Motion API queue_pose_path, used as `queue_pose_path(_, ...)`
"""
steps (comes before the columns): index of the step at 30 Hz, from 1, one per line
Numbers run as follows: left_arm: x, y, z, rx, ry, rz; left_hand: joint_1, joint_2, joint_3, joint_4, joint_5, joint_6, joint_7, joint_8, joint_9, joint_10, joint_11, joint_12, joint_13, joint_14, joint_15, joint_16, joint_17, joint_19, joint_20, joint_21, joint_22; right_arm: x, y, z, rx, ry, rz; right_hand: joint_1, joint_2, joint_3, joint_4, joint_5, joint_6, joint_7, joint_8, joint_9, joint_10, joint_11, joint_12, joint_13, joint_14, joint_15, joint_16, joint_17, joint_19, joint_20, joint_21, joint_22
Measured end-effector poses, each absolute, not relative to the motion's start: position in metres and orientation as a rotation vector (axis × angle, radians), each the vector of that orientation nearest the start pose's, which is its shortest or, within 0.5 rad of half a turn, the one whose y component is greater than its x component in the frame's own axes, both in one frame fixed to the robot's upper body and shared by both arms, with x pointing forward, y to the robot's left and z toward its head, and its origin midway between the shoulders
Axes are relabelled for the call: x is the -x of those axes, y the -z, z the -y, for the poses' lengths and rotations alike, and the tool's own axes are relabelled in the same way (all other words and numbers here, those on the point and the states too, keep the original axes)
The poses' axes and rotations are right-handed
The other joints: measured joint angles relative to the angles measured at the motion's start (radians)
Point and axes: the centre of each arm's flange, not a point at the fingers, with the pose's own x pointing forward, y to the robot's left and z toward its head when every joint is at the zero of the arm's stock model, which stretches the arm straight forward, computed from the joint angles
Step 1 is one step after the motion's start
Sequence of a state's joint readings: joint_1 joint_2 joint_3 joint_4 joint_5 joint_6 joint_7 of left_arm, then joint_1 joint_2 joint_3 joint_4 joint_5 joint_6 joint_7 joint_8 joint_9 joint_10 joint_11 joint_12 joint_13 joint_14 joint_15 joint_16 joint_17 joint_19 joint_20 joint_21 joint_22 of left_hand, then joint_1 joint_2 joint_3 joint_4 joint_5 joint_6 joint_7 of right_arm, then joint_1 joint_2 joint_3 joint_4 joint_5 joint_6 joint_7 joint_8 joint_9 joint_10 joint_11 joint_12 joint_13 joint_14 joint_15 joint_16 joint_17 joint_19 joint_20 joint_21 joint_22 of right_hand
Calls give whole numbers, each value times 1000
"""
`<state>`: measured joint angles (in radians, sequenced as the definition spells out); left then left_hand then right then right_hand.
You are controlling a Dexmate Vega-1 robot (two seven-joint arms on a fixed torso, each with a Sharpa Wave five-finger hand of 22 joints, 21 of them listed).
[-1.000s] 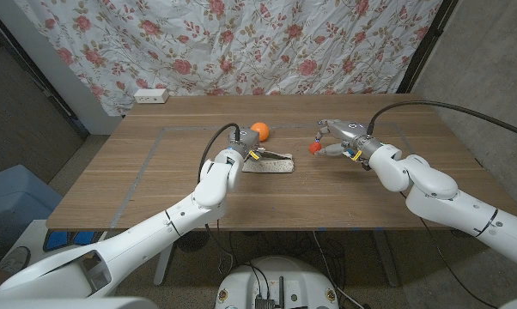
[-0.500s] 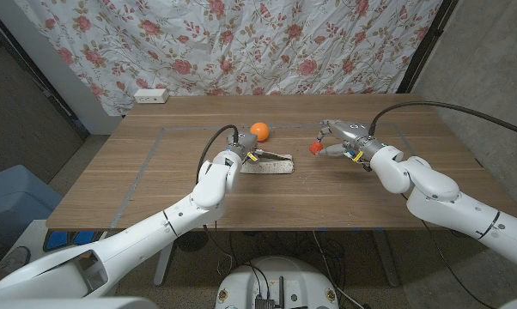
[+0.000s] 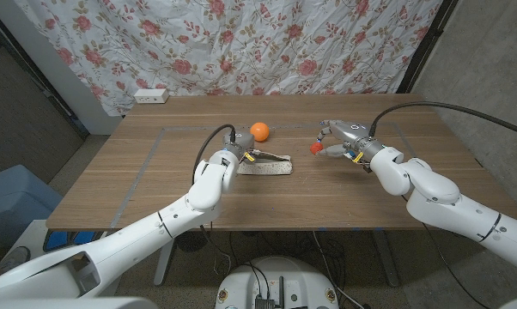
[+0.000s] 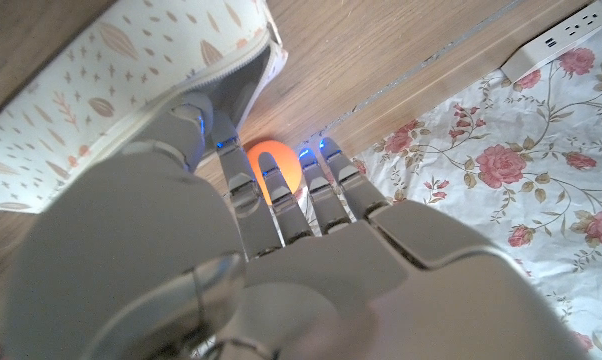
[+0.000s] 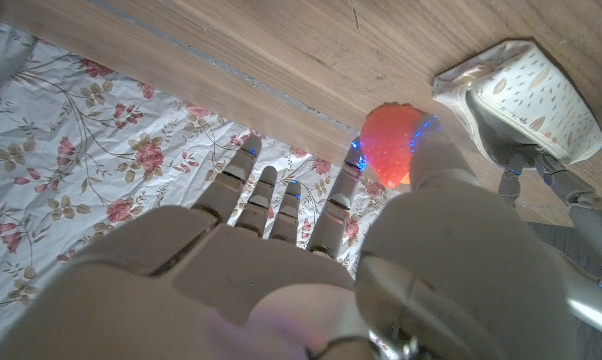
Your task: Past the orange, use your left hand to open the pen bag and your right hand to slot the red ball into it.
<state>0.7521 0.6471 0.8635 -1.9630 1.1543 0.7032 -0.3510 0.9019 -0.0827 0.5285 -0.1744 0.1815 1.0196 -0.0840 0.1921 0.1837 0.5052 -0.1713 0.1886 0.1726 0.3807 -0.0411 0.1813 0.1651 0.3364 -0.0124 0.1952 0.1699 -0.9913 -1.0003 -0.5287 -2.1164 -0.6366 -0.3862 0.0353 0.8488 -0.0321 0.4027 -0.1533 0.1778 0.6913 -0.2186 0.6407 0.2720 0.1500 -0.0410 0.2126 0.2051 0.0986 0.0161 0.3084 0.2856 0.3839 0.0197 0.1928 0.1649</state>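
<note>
The wooden table (image 3: 155,184) carried everything, and on it the pen bag (image 3: 266,164) lay flat with its long axis running across the robot's front, one end toward the left hand and the other toward the right. The orange (image 3: 259,130) sat just behind the bag, toward the flowered curtain, near the bag's left end.

The left hand (image 3: 234,156) was at that left end of the bag; in the left wrist view its fingers (image 4: 243,172) reached down beside the zipper edge of the bag (image 4: 101,90), with the orange (image 4: 273,168) glowing between them (whether they actually pinched the fabric, I could not tell).

The right hand (image 3: 337,137) hung well apart from the bag on the robot's right, and it pinched the red ball (image 3: 315,148) between thumb and a finger, the other fingers (image 5: 239,180) spread. From the right wrist view the ball (image 5: 393,145) pointed toward the bag's near end (image 5: 521,95).

So the move seemed to turn on this: the ball lay off the bag's right end, roughly along its length, and the bag looked not yet opened wide.
</note>
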Motion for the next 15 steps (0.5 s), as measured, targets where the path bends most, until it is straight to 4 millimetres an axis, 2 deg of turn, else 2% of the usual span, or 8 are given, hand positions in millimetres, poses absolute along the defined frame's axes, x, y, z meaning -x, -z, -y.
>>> queue_pose_path(15,-562,1,-131,-1769,-187,410,13,-13,-18,-1,0,-43,4,-11,0,-6,-2,-4,0,0,0,0,0,5,5,0,0,-526,7,224,1575,43,578,0,0,0,0,-1,0,0,4,-1,0,0,0,0,0,0,0,0,0,0,0,0)
